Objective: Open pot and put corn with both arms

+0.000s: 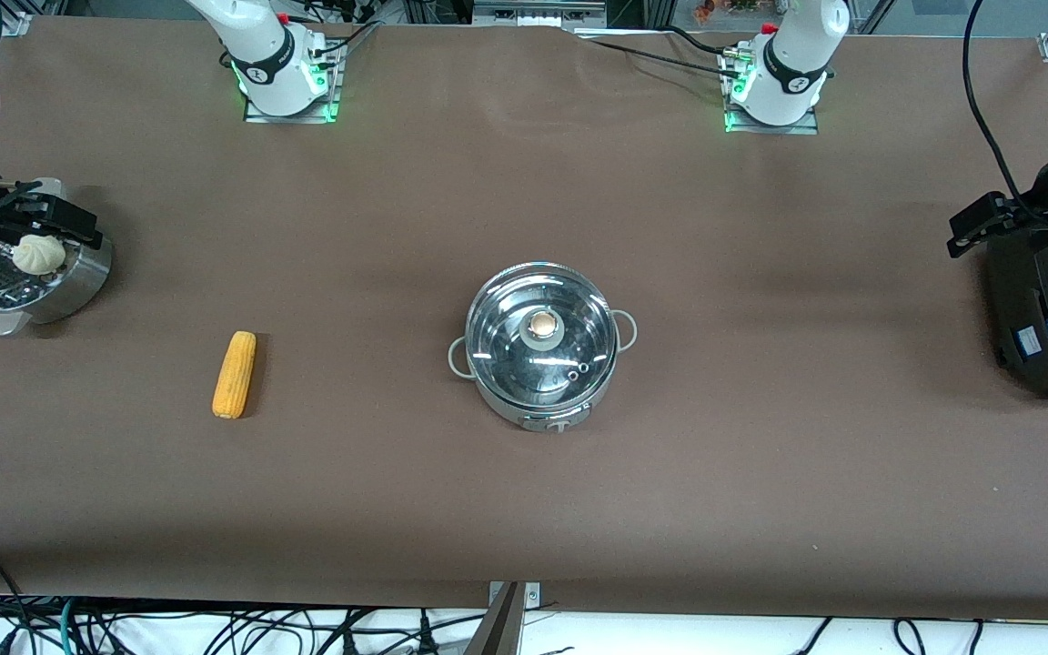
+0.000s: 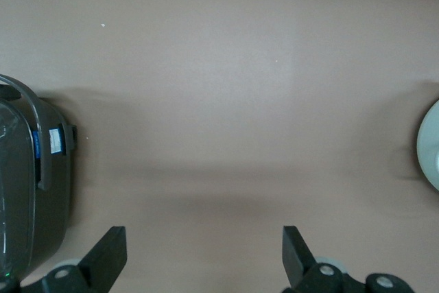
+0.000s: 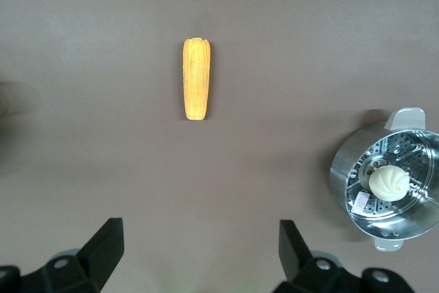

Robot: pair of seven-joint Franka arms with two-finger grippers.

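Observation:
The steel pot (image 1: 513,411) stands in the middle of the table with its glass lid (image 1: 506,350) on and the lid knob (image 1: 541,325) up. The yellow corn (image 1: 235,374) lies on the table toward the right arm's end; it also shows in the right wrist view (image 3: 196,78). My right gripper (image 1: 49,216) is open and empty, up over the steamer basket, apart from the corn. My left gripper (image 1: 979,223) is open and empty, up over the black rice cooker. A sliver of the pot's rim (image 2: 430,145) shows in the left wrist view.
A steel steamer basket (image 1: 87,273) with a white bun (image 1: 39,254) stands at the right arm's end of the table; it also shows in the right wrist view (image 3: 341,166). A black rice cooker (image 1: 1047,309) stands at the left arm's end, also in the left wrist view (image 2: 34,190).

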